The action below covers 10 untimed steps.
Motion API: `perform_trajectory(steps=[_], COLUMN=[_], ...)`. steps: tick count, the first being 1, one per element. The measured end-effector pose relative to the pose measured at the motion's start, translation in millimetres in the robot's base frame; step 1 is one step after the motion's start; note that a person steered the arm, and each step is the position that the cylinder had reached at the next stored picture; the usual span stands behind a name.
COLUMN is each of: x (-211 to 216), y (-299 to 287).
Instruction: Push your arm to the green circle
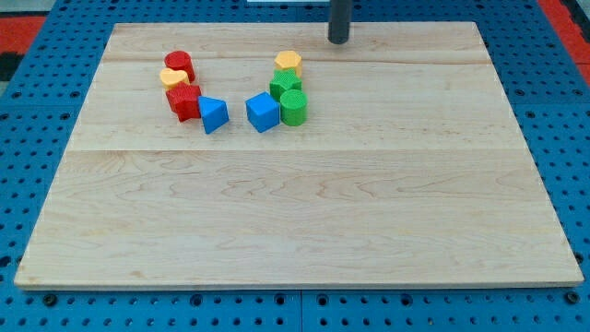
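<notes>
The green circle (294, 107), a short green cylinder, stands on the wooden board (295, 203) left of centre in the upper part. A green star-like block (285, 84) touches it from above, with a yellow hexagon block (288, 63) above that. A blue cube (263, 112) sits against the circle's left. My tip (339, 41) is near the board's top edge, up and to the right of the green circle, apart from all blocks.
Further to the view's left lies a cluster: a red cylinder (179, 64), a yellow block (172, 77), a red star-like block (184, 100) and a blue triangle block (214, 114). A blue pegboard (37, 111) surrounds the board.
</notes>
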State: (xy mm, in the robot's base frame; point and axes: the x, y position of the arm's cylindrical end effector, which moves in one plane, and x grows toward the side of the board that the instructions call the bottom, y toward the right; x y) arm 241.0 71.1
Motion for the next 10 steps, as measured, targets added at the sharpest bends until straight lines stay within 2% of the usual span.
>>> perform_trajectory(steps=[2,5,10], x=[65,113,129], y=[16,4,-40])
